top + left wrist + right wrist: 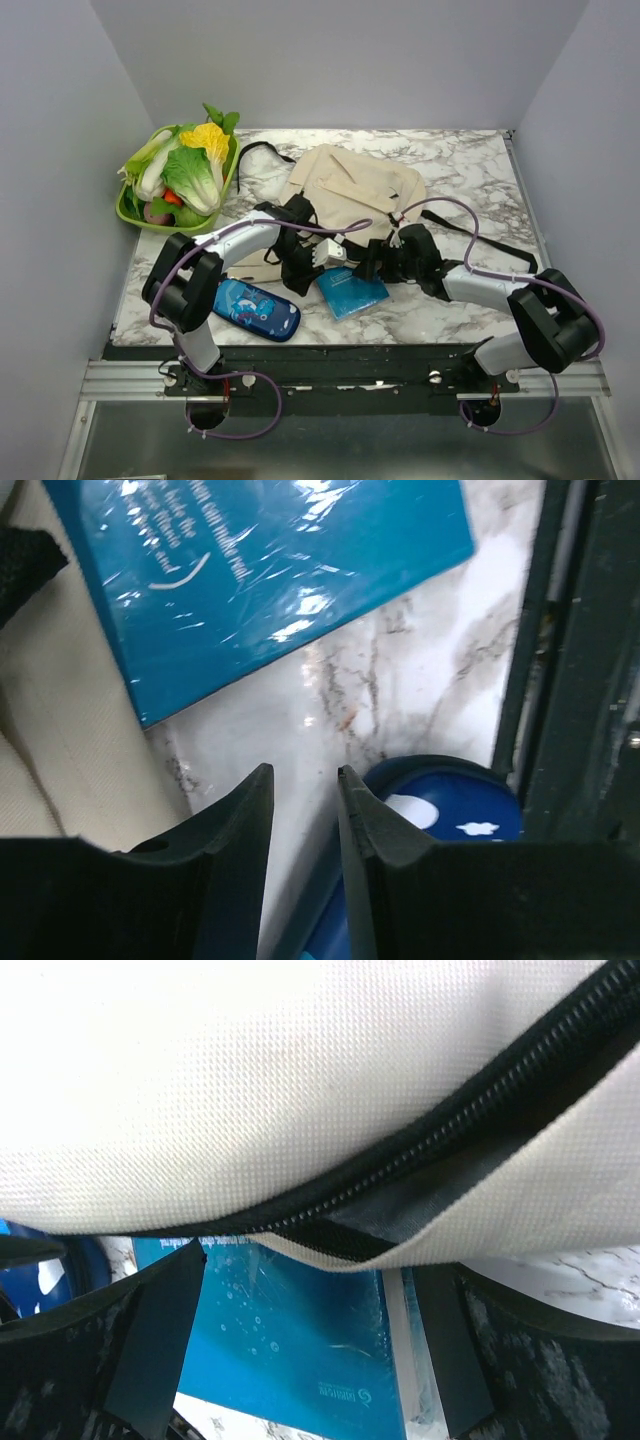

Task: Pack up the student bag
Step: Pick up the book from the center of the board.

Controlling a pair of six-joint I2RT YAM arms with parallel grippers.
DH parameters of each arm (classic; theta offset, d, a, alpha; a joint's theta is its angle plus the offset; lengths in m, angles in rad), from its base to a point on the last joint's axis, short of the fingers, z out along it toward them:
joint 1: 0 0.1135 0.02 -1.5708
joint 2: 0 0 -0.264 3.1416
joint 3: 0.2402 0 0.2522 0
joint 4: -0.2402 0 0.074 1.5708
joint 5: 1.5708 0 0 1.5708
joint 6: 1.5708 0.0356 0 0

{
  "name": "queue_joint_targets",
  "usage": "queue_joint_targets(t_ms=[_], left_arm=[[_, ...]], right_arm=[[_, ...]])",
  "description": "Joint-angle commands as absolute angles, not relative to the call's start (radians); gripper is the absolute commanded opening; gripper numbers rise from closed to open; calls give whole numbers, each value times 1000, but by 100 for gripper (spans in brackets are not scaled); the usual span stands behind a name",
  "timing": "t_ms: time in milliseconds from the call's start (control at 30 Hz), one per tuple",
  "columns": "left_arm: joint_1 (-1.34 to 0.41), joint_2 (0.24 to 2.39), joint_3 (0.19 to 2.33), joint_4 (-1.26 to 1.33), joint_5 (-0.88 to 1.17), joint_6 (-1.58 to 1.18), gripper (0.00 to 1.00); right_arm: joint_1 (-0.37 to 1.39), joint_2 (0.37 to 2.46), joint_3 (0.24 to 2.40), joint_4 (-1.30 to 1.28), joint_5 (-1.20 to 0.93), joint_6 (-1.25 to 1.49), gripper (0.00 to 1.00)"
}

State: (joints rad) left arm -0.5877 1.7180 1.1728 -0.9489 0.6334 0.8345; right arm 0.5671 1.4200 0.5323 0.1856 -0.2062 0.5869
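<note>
Marble table (470,160) with student bag (350,185), teal book (352,292), pencil case (257,309), vegetable basket (130,213)

Left claw (305,772) stands narrowly parted; right claw (312,1260) gapes wide.

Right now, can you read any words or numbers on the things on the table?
Blue book: white writing on the cover, mostly too blurred to read.
Small white logo on the book: too small to read.
Pencil case: pictures only, no words I can make out.
Bag: no writing.
</note>
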Motion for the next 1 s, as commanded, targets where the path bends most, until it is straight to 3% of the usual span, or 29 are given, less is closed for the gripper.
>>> queue_joint_targets(t_ms=[0, 333, 600, 967], left_arm=[[-600, 1744, 1140, -824, 474, 784, 39], [-603, 1835, 1173, -719, 383, 674, 43], [-609, 1891, 1210, -669, 364, 621, 47], [-637, 1917, 1270, -663, 379, 618, 47]], right_arm=[[561, 1474, 551, 206, -222, 595, 92], [561, 1479, 565, 207, -255, 595, 88], [561, 1450, 563, 281, -477, 614, 83], [560, 1155, 459, 265, -678, 655, 78]])
